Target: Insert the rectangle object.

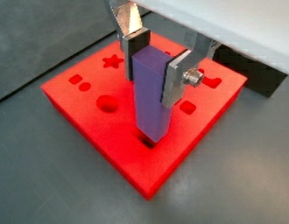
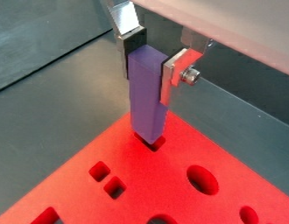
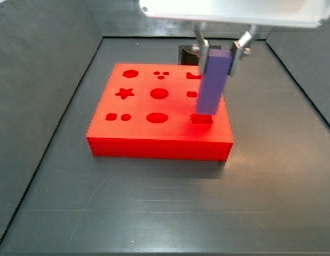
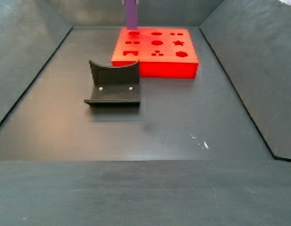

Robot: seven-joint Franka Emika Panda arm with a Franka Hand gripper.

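- The bar [image 1: 151, 92] stood upright, its long axis vertical, with its lower end just above a hole at the edge of the block [image 1: 106, 131].
- In both wrist views the gripper [image 1: 157, 59] was clamped on the bar's upper part, the jaws closed against two opposite faces; a silver finger [image 1: 176, 77] lay flat along one side and the dark pad of its partner sat against the other.
- In a wrist view the bar [image 2: 146, 94] was over a small dark opening in the block, and its base looked to be just above the rim.
- In a side view the bar [image 3: 212, 80] rose from just above the block's [image 3: 154, 140] top face, near the corner closest to the counter's right edge, and ran up into the gripper [image 3: 219, 48] under the white camera mount.
- The block's top carried other cut-outs, among them a star [image 3: 126, 94] and a round hole [image 3: 156, 117].
- In a side view the block [image 4: 160, 64] sat toward the counter's far end, with only the lower stretch of the bar [image 4: 131, 13] showing at the picture's upper edge.
- A dark curved holder [image 4: 113, 86] stood on the counter, apart from the block and nearer the camera.
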